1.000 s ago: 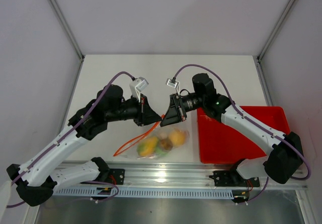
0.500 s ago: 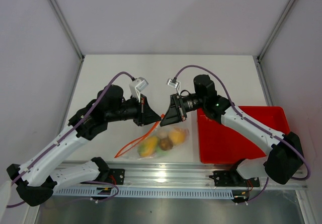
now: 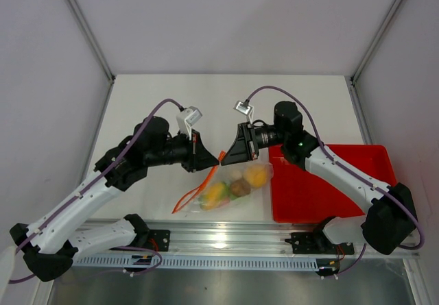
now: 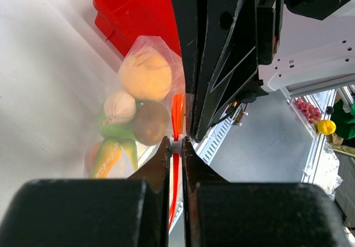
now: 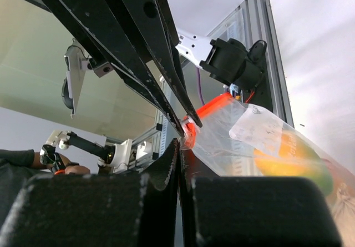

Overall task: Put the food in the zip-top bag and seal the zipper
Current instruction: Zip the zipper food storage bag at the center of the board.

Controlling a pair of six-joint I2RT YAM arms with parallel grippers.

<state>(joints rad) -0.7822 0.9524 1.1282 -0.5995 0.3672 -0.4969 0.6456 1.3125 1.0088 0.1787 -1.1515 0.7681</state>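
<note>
Wrist view only — zipper [image 4: 176, 111] between left jaws

Lab: white booth [image 3: 226, 24], aluminium rail [image 3: 240, 235]

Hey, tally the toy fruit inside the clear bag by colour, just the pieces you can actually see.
orange fruit: 1
beige fruit: 1
brown fruit: 1
green fruit: 1
yellow-green fruit: 1
Total: 5 in view

Top view is reading bright, even, sharp; wrist views are blowing out on table [image 4: 50, 80], zip-top bag [image 5: 260, 141] blurring.
</note>
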